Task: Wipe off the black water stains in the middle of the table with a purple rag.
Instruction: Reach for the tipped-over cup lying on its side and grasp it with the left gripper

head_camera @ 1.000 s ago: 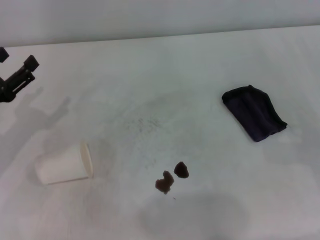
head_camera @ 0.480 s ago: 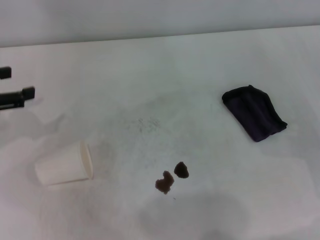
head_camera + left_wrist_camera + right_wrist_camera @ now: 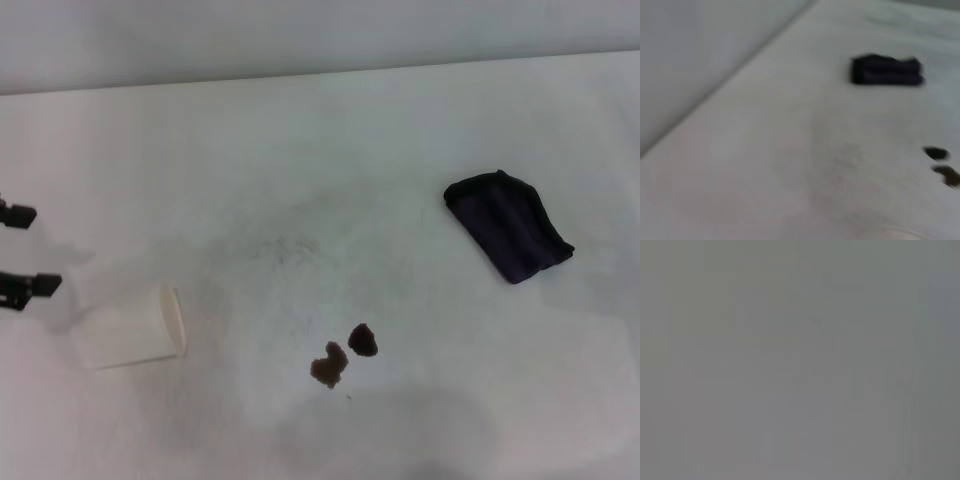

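A white paper cup (image 3: 130,331) is seen lying on its side at the lower left of the tabletop (image 3: 330,140); its contents cannot be made out. At the left edge, the left gripper (image 3: 20,250) is shown with fingers (image 3: 38,284) spread wide, nothing held or touched. The rag (image 3: 508,225) is found at the right, well apart from the stains (image 3: 342,355) at lower centre.

Purple rag (image 3: 886,70) on table (image 3: 765,150); black water stains (image 3: 941,164) apart.

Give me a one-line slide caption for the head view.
Left gripper open beside a tipped paper cup; purple rag lies untouched, apart from the black water stains on the table.
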You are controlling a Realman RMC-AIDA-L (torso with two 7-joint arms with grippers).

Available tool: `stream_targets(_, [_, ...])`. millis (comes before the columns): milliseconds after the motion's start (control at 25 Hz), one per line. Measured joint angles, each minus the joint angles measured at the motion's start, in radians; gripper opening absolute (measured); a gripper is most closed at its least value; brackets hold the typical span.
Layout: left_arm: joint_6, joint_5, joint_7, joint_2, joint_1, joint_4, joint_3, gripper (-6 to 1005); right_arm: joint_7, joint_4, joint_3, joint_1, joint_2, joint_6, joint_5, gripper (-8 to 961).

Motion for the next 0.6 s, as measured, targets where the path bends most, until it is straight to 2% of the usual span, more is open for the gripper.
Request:
stream_targets(120, [-0.047,0.069,0.019,-0.003,-0.031,0.005,0.005,873,0.013,-0.001,0.0,-0.001,0.0,-0.013,0.009,875])
stream_targets(240, [-0.072,0.137,0.039,-0.019,-0.05,0.002,0.011,873,0.023,-0.001,0.0,-0.002,0.0,-0.032,0.01,875])
stream_targets(360, [-0.079,0.192,0.066,-0.043,-0.065,-0.001,0.022,874,0.023,-0.001,0.0,-0.002,0.0,-0.074,0.013,875])
stream_targets(440, [-0.075,0.221,0.1,-0.067,-0.071,-0.003,0.033,874,0.023,-0.003,0.0,0.0,0.0,-0.096,0.015,875])
stream_targets(600, [-0.04,0.264,0.144,-0.097,-0.074,-0.011,0.069,874,0.023,-0.011,0.0,0.003,0.0,-0.101,0.017,875])
